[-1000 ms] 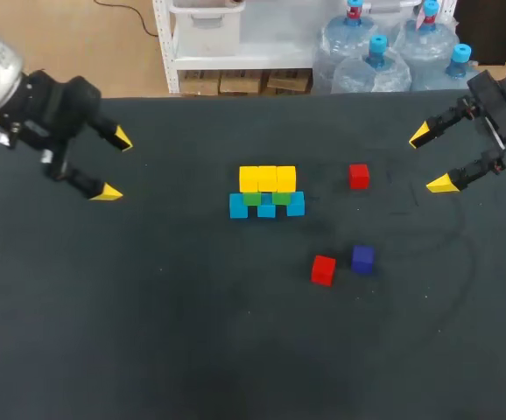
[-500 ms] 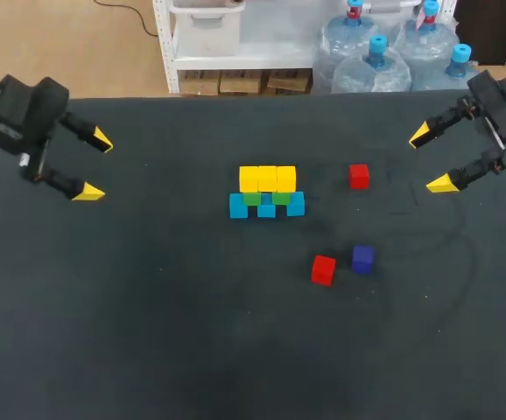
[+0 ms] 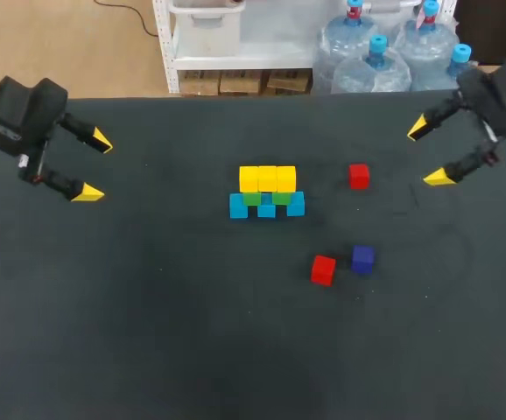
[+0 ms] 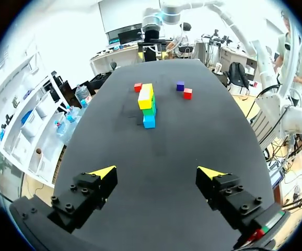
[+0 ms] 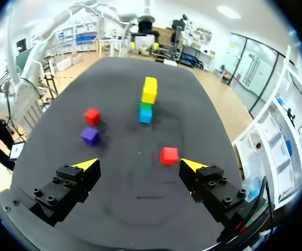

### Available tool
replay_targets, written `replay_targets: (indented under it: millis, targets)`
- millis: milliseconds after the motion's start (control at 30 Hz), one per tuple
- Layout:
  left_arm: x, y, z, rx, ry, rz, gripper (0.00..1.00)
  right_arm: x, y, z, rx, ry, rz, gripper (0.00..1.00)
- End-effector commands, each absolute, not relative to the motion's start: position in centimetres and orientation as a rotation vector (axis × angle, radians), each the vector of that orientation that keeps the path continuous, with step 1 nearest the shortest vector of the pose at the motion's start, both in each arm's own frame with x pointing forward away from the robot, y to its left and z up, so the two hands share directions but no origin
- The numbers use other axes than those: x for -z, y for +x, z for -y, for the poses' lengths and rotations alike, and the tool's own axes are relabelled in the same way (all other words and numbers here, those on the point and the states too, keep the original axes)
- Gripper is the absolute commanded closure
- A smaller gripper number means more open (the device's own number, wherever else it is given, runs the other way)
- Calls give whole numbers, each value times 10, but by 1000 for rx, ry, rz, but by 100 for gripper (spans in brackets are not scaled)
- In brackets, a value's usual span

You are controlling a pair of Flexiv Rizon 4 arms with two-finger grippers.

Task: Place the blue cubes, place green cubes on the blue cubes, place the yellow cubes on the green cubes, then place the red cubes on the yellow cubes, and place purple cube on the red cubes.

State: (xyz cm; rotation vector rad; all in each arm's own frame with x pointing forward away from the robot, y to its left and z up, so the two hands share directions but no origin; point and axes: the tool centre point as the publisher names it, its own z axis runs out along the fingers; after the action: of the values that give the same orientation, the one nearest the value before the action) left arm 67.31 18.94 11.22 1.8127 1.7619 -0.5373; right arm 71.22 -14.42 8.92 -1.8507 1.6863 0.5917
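Note:
At the table's middle stands a stack: a row of blue cubes [image 3: 266, 206], green cubes [image 3: 266, 199] on them, and a row of yellow cubes [image 3: 267, 178] on top. One red cube [image 3: 358, 176] lies right of the stack, another red cube [image 3: 323, 269] lies nearer the front, beside the purple cube [image 3: 363, 258]. My left gripper [image 3: 94, 165] hangs open at the far left, empty. My right gripper [image 3: 429, 154] hangs open at the far right, empty. From the right wrist, the red cube [image 5: 169, 155] lies just ahead of the gripper [image 5: 139, 166]. From the left wrist, the stack [image 4: 148, 104] lies far ahead of the gripper [image 4: 157, 171].
The dark table [image 3: 148, 306] carries nothing else; its front and left parts are bare cloth.
My left arm drew back to the left early on, then held still. My right gripper has shifted slightly back toward the table's far edge.

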Motion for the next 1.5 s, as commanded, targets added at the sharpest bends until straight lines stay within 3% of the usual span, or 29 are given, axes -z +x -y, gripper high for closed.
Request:
replay_targets:
  millis: [33, 967, 1000, 1133, 1167, 1233, 1300, 1433, 1500]
  targets:
    - [-112, 672, -190, 535, 1810, -1758, 0, -69, 728, 132, -544, -1826, -1720, 0]
    - [-112, 672, -190, 535, 1810, -1758, 0, 1, 785, 93, -541, -1712, -1758, 0]
    - [-112, 672, -190, 535, 1810, -1758, 0, 1, 784, 91, -547, -1711, -1757, 8]
    - [-112, 672, -190, 535, 1810, -1758, 0, 5, 782, 87, -558, -1714, -1754, 19]
    - [-112, 672, -190, 535, 1810, -1758, 0, 6, 782, 86, -561, -1715, -1754, 28]
    - [-112, 672, -190, 535, 1810, -1758, 0, 7, 780, 84, -565, -1714, -1755, 37]
    - [-112, 672, -190, 535, 1810, -1758, 0, 8, 779, 83, -570, -1715, -1757, 38]
    - [-112, 672, -190, 535, 1810, -1758, 0, 10, 778, 81, -577, -1722, -1755, 51]
    - [-112, 672, -190, 535, 1810, -1758, 0, 11, 778, 81, -579, -1724, -1754, 53]
